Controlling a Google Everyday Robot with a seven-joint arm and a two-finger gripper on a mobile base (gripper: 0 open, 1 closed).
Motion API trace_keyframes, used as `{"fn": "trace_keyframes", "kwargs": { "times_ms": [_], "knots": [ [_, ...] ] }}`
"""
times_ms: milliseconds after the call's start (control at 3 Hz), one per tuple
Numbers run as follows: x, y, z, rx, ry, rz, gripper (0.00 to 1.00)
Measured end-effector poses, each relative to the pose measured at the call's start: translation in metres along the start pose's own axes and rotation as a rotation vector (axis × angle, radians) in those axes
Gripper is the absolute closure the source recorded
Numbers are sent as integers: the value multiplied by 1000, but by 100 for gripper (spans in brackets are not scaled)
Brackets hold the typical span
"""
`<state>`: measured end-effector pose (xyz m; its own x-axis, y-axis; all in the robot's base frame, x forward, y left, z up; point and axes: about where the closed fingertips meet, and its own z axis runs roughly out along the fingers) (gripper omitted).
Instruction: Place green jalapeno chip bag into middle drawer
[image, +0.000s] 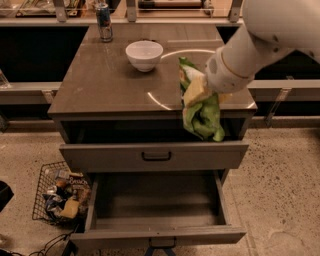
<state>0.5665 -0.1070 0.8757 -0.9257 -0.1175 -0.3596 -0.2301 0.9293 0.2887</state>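
Note:
The green jalapeno chip bag (204, 116) hangs from my gripper (197, 92), which is shut on its upper part. The bag is lifted off the counter and dangles over the counter's front right edge, above the shallower drawer front with the black handle (156, 156). The middle drawer (155, 200) is pulled wide open below, with a bare grey floor and a plain front panel. My white arm comes in from the upper right.
A white bowl (144, 54) and a dark can (104, 22) stand on the brown counter (100, 85). A wire basket (60, 197) of snack packs sits on the floor left of the open drawer. Speckled floor lies to the right.

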Motion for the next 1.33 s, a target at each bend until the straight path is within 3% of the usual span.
{"fn": "trace_keyframes", "kwargs": {
  "times_ms": [333,667,1000,1333],
  "knots": [
    [41,-10,26,-111,8,-8,100],
    [64,-14,49,-219,27,-5,100],
    [64,-14,49,-219,27,-5,100],
    [76,2,44,-226,24,-56,100]
  ]
}}
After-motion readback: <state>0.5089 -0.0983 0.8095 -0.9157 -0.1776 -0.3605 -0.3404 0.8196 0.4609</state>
